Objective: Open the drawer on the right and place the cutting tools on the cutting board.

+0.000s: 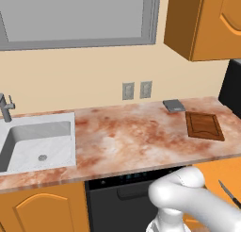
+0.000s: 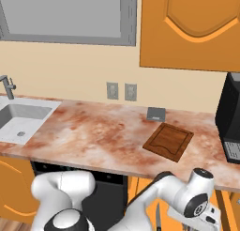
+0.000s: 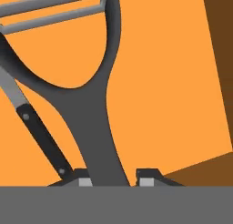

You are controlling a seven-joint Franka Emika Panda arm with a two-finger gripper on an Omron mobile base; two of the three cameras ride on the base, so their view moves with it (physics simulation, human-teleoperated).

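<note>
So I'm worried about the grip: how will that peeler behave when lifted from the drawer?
The peeler looks like stiff grey metal, so probably no flex. Its slim handle runs between the gripper fingertips; smooth, it may slip. Its wide head could make it swing.

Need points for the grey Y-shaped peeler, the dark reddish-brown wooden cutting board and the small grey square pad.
grey Y-shaped peeler (image 3: 98, 127), hand view, on its handle stem.
dark reddish-brown wooden cutting board (image 1: 204, 125), left base view, board centre.
small grey square pad (image 2: 155, 114), right base view, pad centre.

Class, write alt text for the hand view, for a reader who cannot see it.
A dark grey peeler with a forked head lies on the orange drawer floor, its handle running down between the pincer's two fingertips. A thin knife with a black handle lies slanted to its left.
</note>
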